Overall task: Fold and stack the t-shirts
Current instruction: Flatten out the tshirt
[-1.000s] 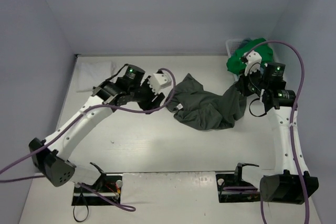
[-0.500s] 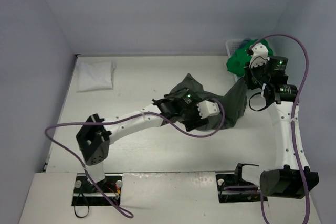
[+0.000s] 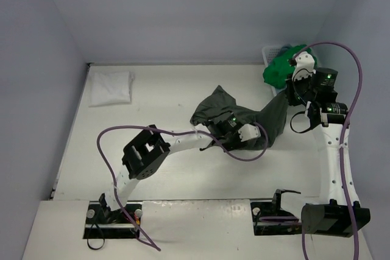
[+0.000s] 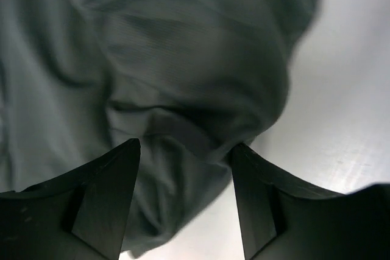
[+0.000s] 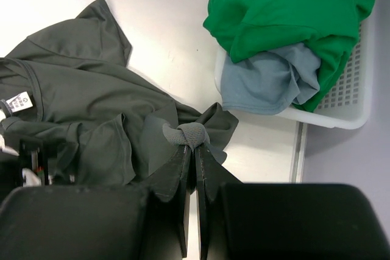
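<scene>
One dark olive-grey shirt point(image 3: 216, 106) lies crumpled mid-table, limp and light, likely to sag and slip. The right gripper point(image 5: 194, 140) is pinched tight on a bunched edge fold; the left gripper point(image 4: 183, 150) hovers spread over the cloth's edge, where a hem or corner looks the surest hold.

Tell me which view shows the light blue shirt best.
Right wrist: the light blue shirt lies in the white basket, partly under the green shirt. Top external shows almost none of it; left wrist shows only the olive-grey shirt.

T-shirt point(image 3: 216, 105) heaped centre, basket point(image 5: 353, 98) right, flat white item back left
</scene>
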{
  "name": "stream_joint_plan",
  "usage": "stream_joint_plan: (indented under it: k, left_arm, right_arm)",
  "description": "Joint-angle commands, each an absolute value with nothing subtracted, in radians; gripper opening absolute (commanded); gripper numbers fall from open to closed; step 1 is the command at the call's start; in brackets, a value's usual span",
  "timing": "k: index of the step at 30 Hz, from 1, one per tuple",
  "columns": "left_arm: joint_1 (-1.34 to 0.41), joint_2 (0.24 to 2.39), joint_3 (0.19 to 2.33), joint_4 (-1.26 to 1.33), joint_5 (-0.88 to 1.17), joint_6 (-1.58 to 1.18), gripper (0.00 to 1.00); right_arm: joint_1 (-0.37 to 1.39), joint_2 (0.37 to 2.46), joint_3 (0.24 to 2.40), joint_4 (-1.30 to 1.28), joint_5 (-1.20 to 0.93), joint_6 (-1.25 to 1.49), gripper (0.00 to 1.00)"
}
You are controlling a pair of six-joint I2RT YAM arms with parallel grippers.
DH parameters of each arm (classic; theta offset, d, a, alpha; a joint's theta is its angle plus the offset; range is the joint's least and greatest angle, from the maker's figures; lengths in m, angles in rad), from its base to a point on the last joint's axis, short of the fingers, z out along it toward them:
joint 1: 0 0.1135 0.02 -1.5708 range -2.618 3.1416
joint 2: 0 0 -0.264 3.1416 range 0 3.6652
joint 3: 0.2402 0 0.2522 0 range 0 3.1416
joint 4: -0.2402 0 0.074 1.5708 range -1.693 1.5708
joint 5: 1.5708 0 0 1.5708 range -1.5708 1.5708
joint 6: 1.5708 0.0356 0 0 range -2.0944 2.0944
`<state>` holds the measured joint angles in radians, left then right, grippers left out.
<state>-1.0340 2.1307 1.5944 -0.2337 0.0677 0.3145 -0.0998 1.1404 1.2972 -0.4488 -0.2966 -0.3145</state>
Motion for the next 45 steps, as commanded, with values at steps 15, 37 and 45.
stream_joint_plan:
  k: [15, 37, 45]
  left_arm:
    - [-0.910, 2.039, 1.781, -0.261, 0.121, 0.287, 0.56]
    - [-0.911, 2.148, 1.804, -0.278, 0.232, 0.184, 0.56]
    - [-0.910, 2.183, 1.841, -0.347, 0.281, 0.161, 0.60]
  right_arm:
    - [-0.109, 1.154, 1.289, -0.385, -0.337, -0.304, 0.00]
    - [-0.110, 1.140, 1.266, -0.387, -0.342, -0.318, 0.00]
    - [-0.112, 1.147, 1.270, -0.385, -0.339, -0.319, 0.00]
